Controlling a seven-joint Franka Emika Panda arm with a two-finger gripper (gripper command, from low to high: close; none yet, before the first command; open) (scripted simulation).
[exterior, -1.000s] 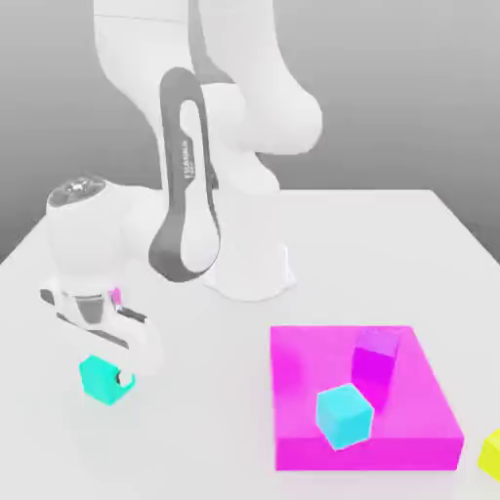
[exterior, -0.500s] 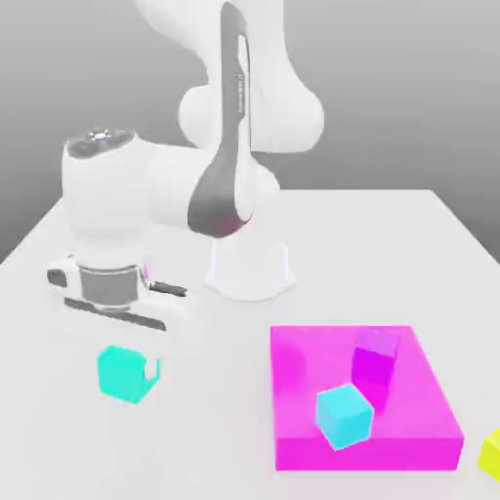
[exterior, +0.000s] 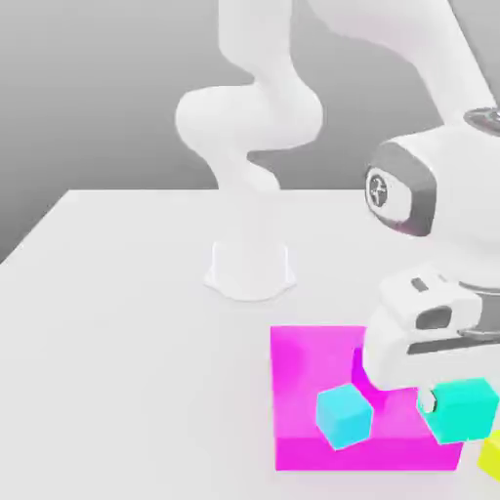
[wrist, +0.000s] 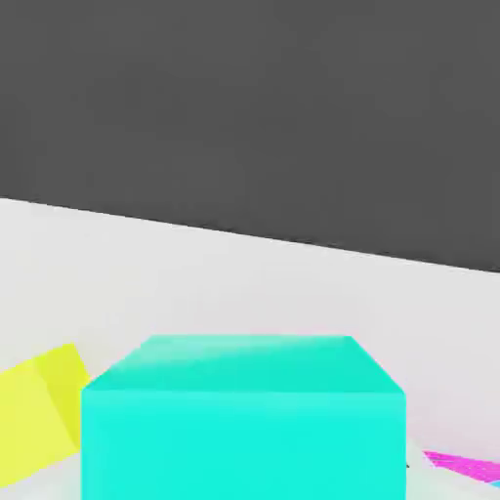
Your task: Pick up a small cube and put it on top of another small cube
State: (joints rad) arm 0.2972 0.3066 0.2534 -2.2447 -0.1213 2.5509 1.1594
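Note:
My gripper (exterior: 446,402) is shut on the small teal cube (exterior: 467,410) and holds it in the air on the exterior view's right, over the near right corner of the magenta platform (exterior: 298,391). One pale fingertip (exterior: 427,400) shows against the cube's left face. In the hand view the teal cube (wrist: 244,420) sits close in front of the camera. A paler sky-blue cube (exterior: 344,415) rests on the platform, left of the held cube and apart from it.
A yellow cube (exterior: 493,454) lies on the white table (exterior: 127,322) just right of the platform, below the held cube; the same yellow cube (wrist: 34,410) appears in the hand view. A small magenta block (exterior: 359,366) stands on the platform, mostly behind the hand. The arm's white base (exterior: 250,269) stands behind.
The arm has lifted the teal cube off the table at the exterior view's left and swung it across to the right, over the magenta platform's corner. The gripper stayed shut on it.

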